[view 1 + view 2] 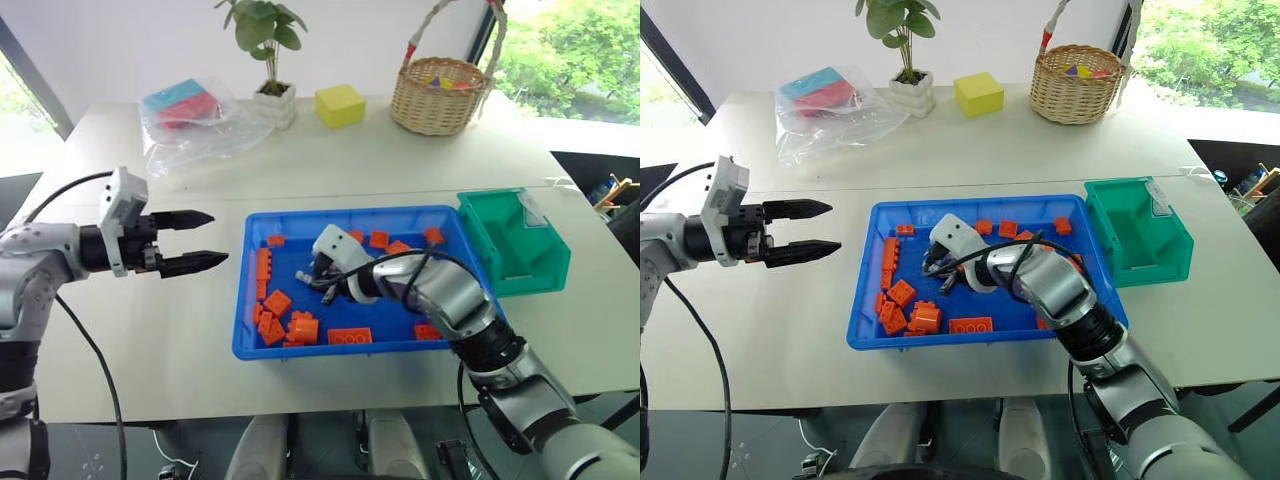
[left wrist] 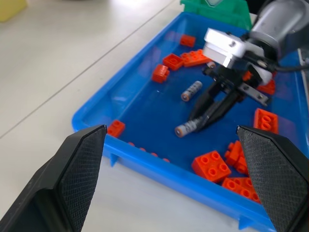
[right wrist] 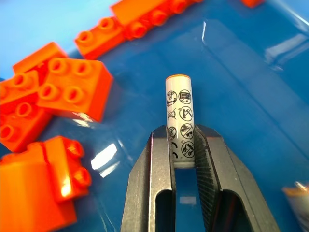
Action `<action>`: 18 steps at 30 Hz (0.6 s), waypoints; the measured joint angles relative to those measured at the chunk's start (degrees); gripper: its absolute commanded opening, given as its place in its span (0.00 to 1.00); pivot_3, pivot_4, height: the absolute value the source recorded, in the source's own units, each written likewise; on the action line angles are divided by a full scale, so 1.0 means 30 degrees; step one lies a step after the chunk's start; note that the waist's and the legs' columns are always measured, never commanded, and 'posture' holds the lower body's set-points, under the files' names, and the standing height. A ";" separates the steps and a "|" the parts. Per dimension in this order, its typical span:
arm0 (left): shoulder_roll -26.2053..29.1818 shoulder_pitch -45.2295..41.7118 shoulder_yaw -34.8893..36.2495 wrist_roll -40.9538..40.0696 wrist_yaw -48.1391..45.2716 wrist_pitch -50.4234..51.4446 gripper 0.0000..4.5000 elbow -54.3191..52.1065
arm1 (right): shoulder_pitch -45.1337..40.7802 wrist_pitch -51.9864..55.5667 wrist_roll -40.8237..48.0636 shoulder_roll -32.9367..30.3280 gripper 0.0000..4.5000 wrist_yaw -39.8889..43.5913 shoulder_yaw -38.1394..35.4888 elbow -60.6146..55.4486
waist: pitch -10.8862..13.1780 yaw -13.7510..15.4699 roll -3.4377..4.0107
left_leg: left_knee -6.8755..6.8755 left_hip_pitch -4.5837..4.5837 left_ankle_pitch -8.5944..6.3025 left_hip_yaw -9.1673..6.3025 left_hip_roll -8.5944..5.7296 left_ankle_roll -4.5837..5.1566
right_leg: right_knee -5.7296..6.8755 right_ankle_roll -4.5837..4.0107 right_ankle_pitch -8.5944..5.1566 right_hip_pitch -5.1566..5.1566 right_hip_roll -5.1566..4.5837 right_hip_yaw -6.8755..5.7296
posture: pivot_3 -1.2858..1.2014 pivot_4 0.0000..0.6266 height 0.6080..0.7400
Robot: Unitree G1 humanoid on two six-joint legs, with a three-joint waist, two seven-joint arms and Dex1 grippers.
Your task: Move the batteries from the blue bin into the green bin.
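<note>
Right hand (image 3: 183, 145) sits low in the blue bin (image 1: 255, 340), fingers clamped on one battery (image 3: 179, 113) near its end; left hand (image 1: 205, 241) hovers over the desk (image 1: 150, 330) beside the bin, fingers apart and empty. Green bin (image 1: 505, 245) looks empty, so none delivered yet; a second battery (image 2: 191, 90) lies loose nearby. Orange bricks (image 1: 300, 328) crowd the bin floor around the grasp.
</note>
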 measured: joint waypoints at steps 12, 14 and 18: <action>-0.0123 0.0369 -0.0407 -0.1548 -0.0411 0.1544 1.00 -0.3285 | 0.0848 0.2608 0.1942 -0.7710 0.02 0.0471 -1.1544 -0.1814 | 0.0011 0.0339 -0.0007 | 0.0004 -0.0049 -0.0008 0.0016 -0.0009 0.0012 | -0.0051 0.0011 -0.0011 0.0001 -0.0029 -0.0013 | 0.52 0.24 0.71; -0.0145 0.0467 -0.0458 -0.1695 -0.0440 0.1617 1.00 -0.3542 | 0.2125 0.2322 0.1620 -0.9347 0.02 0.0538 -1.3038 -0.0990 | 0.0012 0.0385 -0.0008 | -0.0002 -0.0051 -0.0009 0.0028 -0.0004 0.0014 | -0.0053 0.0009 -0.0012 -0.0001 -0.0029 -0.0013 | 0.52 0.24 0.71; -0.0246 0.0205 -0.0891 -0.1717 -0.0635 0.1611 1.00 -0.3603 | 0.4963 0.1727 0.1255 -1.0764 0.02 0.0641 -1.4952 -0.0221 | 0.0012 0.0267 -0.0008 | -0.0001 -0.0039 -0.0009 0.0070 0.0018 0.0017 | -0.0055 0.0005 -0.0013 0.0004 -0.0029 -0.0003 | 0.52 0.24 0.71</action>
